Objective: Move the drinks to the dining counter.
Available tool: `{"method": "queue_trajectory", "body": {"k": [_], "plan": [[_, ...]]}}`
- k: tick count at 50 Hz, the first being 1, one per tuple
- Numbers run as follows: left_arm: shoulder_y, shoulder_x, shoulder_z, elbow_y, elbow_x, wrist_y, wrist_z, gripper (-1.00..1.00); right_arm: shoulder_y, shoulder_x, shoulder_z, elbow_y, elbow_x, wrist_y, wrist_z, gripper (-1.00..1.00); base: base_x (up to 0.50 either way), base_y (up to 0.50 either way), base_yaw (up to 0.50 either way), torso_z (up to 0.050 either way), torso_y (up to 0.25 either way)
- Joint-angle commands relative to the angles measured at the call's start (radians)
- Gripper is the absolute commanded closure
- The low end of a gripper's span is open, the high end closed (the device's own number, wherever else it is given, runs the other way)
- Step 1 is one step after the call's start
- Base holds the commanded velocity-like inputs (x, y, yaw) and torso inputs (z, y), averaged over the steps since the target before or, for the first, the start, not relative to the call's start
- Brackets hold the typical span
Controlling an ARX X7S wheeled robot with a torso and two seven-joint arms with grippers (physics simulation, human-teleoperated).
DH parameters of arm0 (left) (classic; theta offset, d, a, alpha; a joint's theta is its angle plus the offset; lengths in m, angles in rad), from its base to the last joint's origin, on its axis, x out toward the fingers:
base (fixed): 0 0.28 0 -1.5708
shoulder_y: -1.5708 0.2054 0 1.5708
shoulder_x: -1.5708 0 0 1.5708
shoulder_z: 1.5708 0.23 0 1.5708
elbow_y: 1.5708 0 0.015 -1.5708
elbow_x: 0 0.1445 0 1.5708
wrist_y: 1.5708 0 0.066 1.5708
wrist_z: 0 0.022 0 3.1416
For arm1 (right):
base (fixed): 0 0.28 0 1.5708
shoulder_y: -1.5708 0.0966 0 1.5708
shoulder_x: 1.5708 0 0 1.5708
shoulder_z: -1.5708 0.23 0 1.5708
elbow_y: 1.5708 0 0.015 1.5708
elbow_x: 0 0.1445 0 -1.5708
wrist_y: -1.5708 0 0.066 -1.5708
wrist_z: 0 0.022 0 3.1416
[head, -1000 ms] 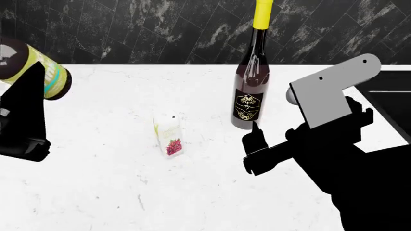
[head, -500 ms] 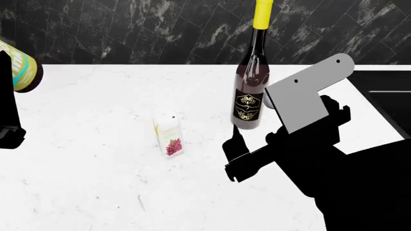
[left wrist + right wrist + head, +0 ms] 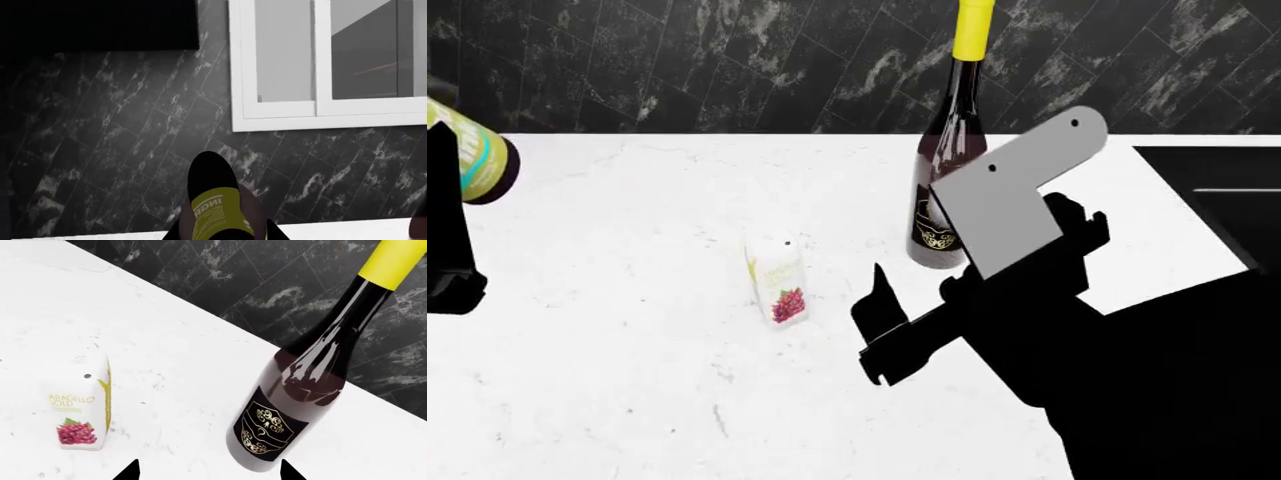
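Note:
The tall dark wine bottle with its yellow foil top stands upright at the back of the white counter. The small white grape-picture carton stands to its left. My right gripper is open just in front of the wine bottle's base, between the bottle and the carton, touching neither. At the head view's left edge my left gripper is shut on the small dark bottle with a yellow-green label, held above the counter. The dining counter is out of view.
The white stone counter ends at a black sink on the right. A black marbled tile wall runs behind it. A white-framed window shows in the left wrist view.
My right arm has moved left and slightly forward, now overlapping the wine bottle's lower part in the head view. The left gripper carried the small bottle leftward to the frame edge.

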Motion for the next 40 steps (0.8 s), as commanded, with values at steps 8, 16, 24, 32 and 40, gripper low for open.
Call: {"method": "queue_trajectory", "body": {"k": [8, 16, 24, 32, 40], "plan": [[0.004, 0.013, 0.001, -0.006, 0.015, 0.001, 0.007, 1.0, 0.02, -0.069, 0.001, -0.006, 0.005, 0.005, -0.01, -1.0, 0.0, 0.0, 0.0, 0.0, 0.0], [0.013, 0.017, -0.006, -0.007, 0.02, -0.002, 0.015, 1.0, 0.023, -0.125, 0.002, 0.033, -0.031, 0.005, -0.05, -1.0, 0.0, 0.0, 0.0, 0.0, 0.001], [0.032, 0.015, -0.044, -0.007, 0.005, -0.004, 0.019, 1.0, 0.013, -0.171, -0.001, 0.089, -0.079, 0.006, -0.114, -1.0, 0.0, 0.0, 0.0, 0.0, 0.0], [0.049, 0.033, -0.055, -0.007, 0.029, -0.014, 0.039, 1.0, -0.006, -0.216, -0.026, 0.161, -0.131, 0.02, -0.182, -1.0, 0.0, 0.0, 0.0, 0.0, 0.0], [0.046, 0.039, -0.05, -0.005, 0.032, -0.009, 0.042, 1.0, -0.013, -0.267, -0.044, 0.171, -0.128, 0.029, -0.19, -1.0, 0.0, 0.0, 0.0, 0.0, 0.0]]}}
